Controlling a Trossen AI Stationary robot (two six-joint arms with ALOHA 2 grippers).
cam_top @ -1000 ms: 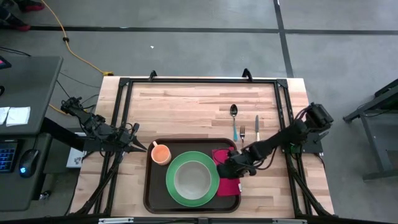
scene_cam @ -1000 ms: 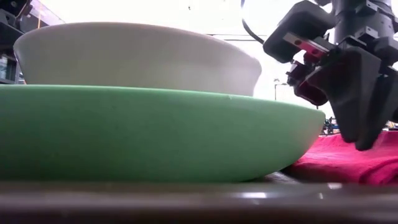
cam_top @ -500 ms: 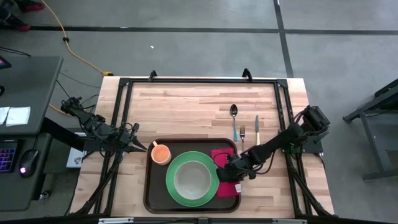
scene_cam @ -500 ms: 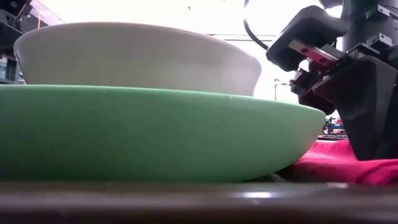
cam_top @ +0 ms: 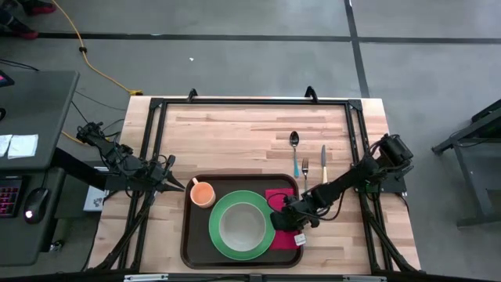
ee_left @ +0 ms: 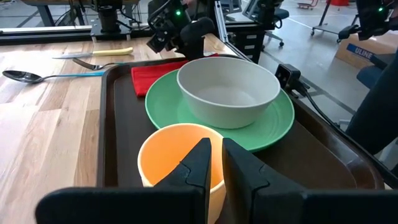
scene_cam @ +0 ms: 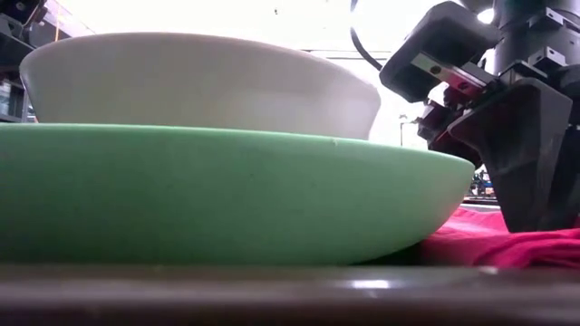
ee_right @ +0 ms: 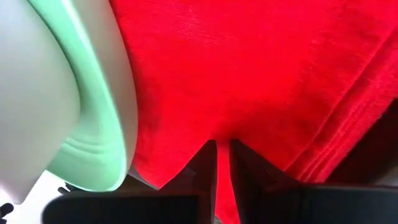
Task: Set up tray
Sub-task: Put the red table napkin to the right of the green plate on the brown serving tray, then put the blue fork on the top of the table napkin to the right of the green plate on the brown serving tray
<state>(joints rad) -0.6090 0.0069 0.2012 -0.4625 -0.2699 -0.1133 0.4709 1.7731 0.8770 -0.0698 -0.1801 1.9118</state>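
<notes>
Tray (cam_top: pixel 188 243), dark brown, sits at the lower centre of the high view, holding an orange cup (cam_top: pixel 202 193), a green plate (cam_top: pixel 242 225) with a white bowl (cam_top: pixel 242 224), and a red napkin (cam_top: pixel 286 235) along its right side. Right gripper (cam_top: pixel 288 220) presses down there, closed fingers pushing on the cloth, probably to lay it beside the plate. Left gripper (cam_top: pixel 178 187) waits at the cup, its fingers nearly together, holding nothing.

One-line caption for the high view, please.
Right gripper presses on the red napkin beside the green plate on the tray; left gripper waits by the orange cup.
</notes>
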